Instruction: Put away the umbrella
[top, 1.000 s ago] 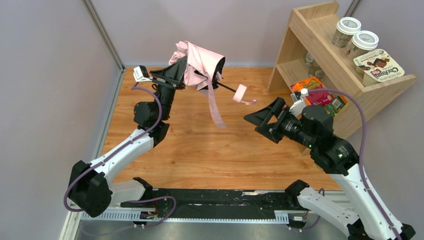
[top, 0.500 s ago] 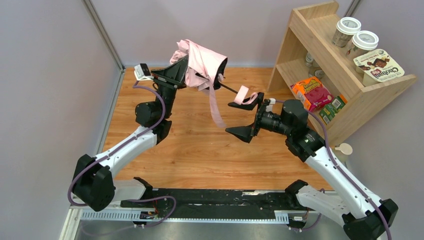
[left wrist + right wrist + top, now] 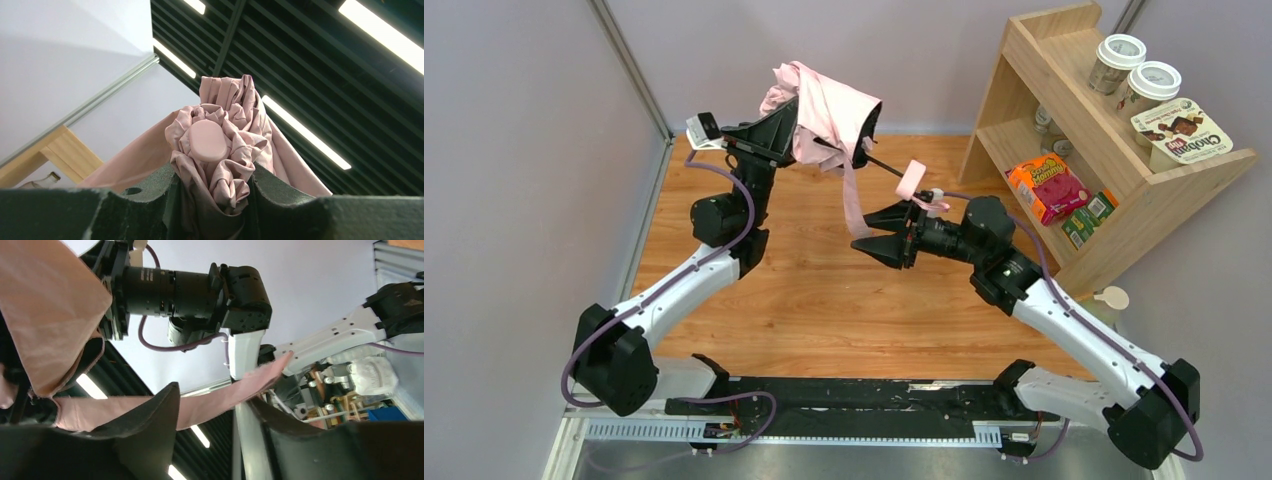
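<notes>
Wood-grain tabletop (image 3: pixel 824 310), pale walls and a stocked wooden shelf (image 3: pixel 1064 60) beyond my right arm make up the workspace, and the umbrella (image 3: pixel 834 115) is resting on none of it. It hangs in the air in my left end effector (image 3: pixel 212 185), which is clenched on the bunched fabric just below the round cap at the canopy's tip. On the left wrist camera the pink folds are squeezed between both fingers.

From that grip the canopy drapes loosely toward my right arm, its panels neither rolled nor gathered. A thin dark shaft (image 3: pixel 884 168) sticks out from under it and passes just above my right end effector (image 3: pixel 866 232). The pink strap (image 3: pixel 852 205) dangles free, its lower end right at the right fingertips. On the right wrist camera the strap runs across the gap between the fingers, which stand apart. I see no pinch on it, so I count that end effector as released.

I judge the job well short of done. The canopy is collapsed rather than spread, but the shaft looks extended, the fabric is untidy, the strap is unfastened and nothing is stowed. What's left, as I see it, is to take hold of the strap, wrap and fasten it, and set the bundle somewhere. I can't tell where.
</notes>
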Controlling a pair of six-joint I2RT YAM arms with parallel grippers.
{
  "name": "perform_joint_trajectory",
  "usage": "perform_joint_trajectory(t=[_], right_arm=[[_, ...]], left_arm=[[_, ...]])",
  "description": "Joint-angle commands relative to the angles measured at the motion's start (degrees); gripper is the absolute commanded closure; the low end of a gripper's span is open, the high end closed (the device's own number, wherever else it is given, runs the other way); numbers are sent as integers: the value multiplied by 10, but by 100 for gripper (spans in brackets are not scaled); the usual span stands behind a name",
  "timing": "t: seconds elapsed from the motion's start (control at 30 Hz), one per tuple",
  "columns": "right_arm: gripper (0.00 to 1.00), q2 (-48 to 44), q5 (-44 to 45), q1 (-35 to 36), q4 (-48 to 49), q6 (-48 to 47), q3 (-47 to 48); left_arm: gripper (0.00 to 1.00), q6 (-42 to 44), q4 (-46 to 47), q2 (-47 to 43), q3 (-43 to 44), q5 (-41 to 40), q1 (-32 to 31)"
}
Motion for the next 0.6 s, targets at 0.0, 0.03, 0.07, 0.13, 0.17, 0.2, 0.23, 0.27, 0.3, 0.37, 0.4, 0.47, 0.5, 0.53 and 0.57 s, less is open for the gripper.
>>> perform_joint_trajectory(t=[0.0, 0.03, 0.07, 0.13, 0.17, 0.2, 0.23, 0.27, 0.3, 0.37, 0.4, 0.47, 0.5, 0.53, 0.57], right_arm=[[62, 49, -17, 5, 118, 132, 26], [74, 67, -28, 10, 134, 125, 44], [83, 82, -44, 15, 150, 120, 63], [100, 112, -75, 33, 178, 110, 112], [100, 125, -85, 46, 190, 107, 131], [100, 132, -89, 59, 198, 107, 143], [100, 139, -90, 70, 205, 107, 146], [100, 145, -89, 80, 219, 110, 148], [100, 154, -91, 86, 240, 117, 149], [100, 175, -100, 99, 269, 119, 156], [100, 184, -103, 103, 272, 111, 160], [100, 199, -109, 101, 258, 81, 180], [100, 208, -105, 101, 269, 72, 187], [100, 219, -111, 99, 264, 59, 204], [100, 228, -117, 96, 254, 44, 218]], left_arm=[[100, 7, 77, 4, 41, 7, -7], [100, 6, 87, 7, 44, 7, -7], [100, 2, 92, 10, 44, 6, -7], [100, -4, 113, 19, 45, 5, -7], [100, -4, 117, 20, 46, 8, -7], [100, -1, 116, 21, 50, 8, -7], [100, -4, 116, 25, 54, 7, -8], [100, -17, 118, 33, 68, 7, -9], [100, -19, 117, 35, 80, 10, -11], [100, -14, 117, 41, 118, 13, -19], [100, -12, 115, 45, 131, 15, -23], [100, -22, 114, 53, 160, 13, -36], [100, -35, 113, 56, 173, 1, -50], [100, -44, 113, 62, 180, -4, -65], [100, -53, 113, 63, 185, -9, -71]])
